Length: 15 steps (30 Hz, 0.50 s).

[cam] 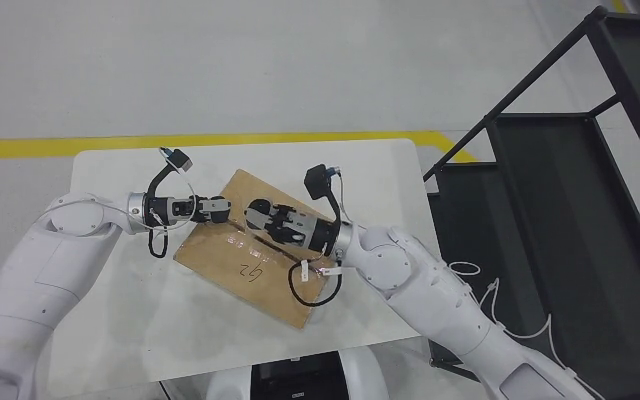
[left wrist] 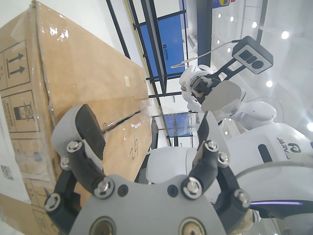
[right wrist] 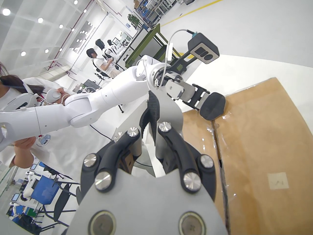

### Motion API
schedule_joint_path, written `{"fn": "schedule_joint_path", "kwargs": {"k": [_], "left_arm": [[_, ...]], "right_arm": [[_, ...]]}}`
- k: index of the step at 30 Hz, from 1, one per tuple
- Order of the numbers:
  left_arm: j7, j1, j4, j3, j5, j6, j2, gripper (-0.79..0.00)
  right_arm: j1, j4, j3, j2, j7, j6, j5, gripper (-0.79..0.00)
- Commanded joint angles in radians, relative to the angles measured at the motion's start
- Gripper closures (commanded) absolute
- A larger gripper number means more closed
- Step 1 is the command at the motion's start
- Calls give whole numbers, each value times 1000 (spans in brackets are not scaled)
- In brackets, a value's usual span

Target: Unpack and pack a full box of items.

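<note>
A closed cardboard box (cam: 250, 265) (left wrist: 85, 74) (right wrist: 264, 135) lies at an angle on the white table (cam: 120, 310), its top seam split and glossy with tape. My left gripper (cam: 222, 210) (left wrist: 146, 128) is open at the box's left edge, one pad (left wrist: 89, 130) (right wrist: 212, 106) resting over the seam. My right gripper (cam: 258, 215) (right wrist: 154, 103) (left wrist: 217, 99) hovers over the box top, facing the left one, fingers pressed together. A strip of clear tape (left wrist: 176, 121) stretches from the seam's end up to it.
A black metal shelving rack (cam: 540, 200) stands just right of the table. A yellow line (cam: 200, 143) runs on the floor beyond the far edge. Bare table surface lies left of and in front of the box.
</note>
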Motion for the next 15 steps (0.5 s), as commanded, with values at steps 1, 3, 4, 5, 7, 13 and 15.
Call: {"fn": "schedule_joint_path", "kwargs": {"k": [1,3,4,5,7,13,15], "left_arm": [[0,0,0,0,0,0,0,-785],[0,0,0,0,0,0,0,-785],[0,0,0,0,0,0,0,-785],[0,0,0,0,0,0,0,-785],[0,0,0,0,0,0,0,-785],[0,0,0,0,0,0,0,-785],[0,0,0,0,0,0,0,-785]], "right_arm": [[-3,7,2,-1,-4,-2,-9,0],[-7,16,5,-1,-9,-1,-25,0],[-10,21,6,-2,-12,-1,-31,0],[-13,27,8,-2,-15,-1,-39,0],[-19,37,11,-2,-21,1,-50,0],[-34,59,17,-4,-39,18,-98,0],[-37,63,17,-5,-42,26,-128,0]]}}
